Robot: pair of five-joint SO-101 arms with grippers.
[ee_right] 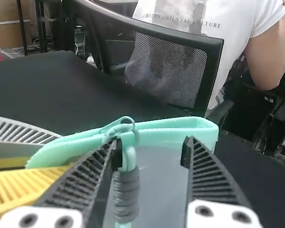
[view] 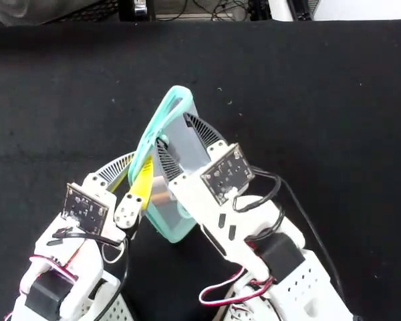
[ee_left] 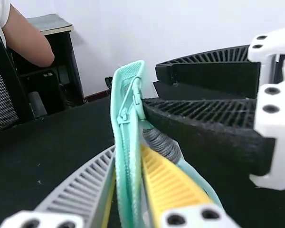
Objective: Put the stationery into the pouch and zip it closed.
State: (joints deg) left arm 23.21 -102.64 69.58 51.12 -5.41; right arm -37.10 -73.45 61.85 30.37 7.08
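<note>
Left jaws are clenched on the pouch [ee_left: 128, 123] zip edge. The grey finger [ee_left: 80, 183] is on one side, the yellow finger [ee_left: 168, 185] on the other, and the teal strip is pinched between them.

Right jaws are released. The two black fingers [ee_right: 88, 175] [ee_right: 206, 166] stand apart with the pouch's translucent face between them. The zip pull [ee_right: 121, 124] and its grey wrapped cord [ee_right: 126, 190] touch one black finger, and the other finger sits near the teal end of the pouch [ee_right: 166, 130].

High view: the pouch [view: 162, 119] is up on edge at mid-bench, just ahead of both arms, and slanted. The yellow finger [view: 144, 177] grips its near side and the black fingers [view: 167, 160] [view: 204, 127] straddle the face. I can't tell whether the lower corner rests on the bench. I can't make out the contents through the face.

Surface: the bench [view: 307, 100] has a flat black matte covering with a few light specks. Red, white and black wires [view: 220, 287] loop off the right arm.

Room: a white wall [ee_left: 180, 28] is behind, with a dark cabinet [ee_left: 52, 52] against it. A black mesh-back chair [ee_right: 171, 66] stands at the bench edge. Cables [view: 187, 10] run along the far edge of the bench.
</note>
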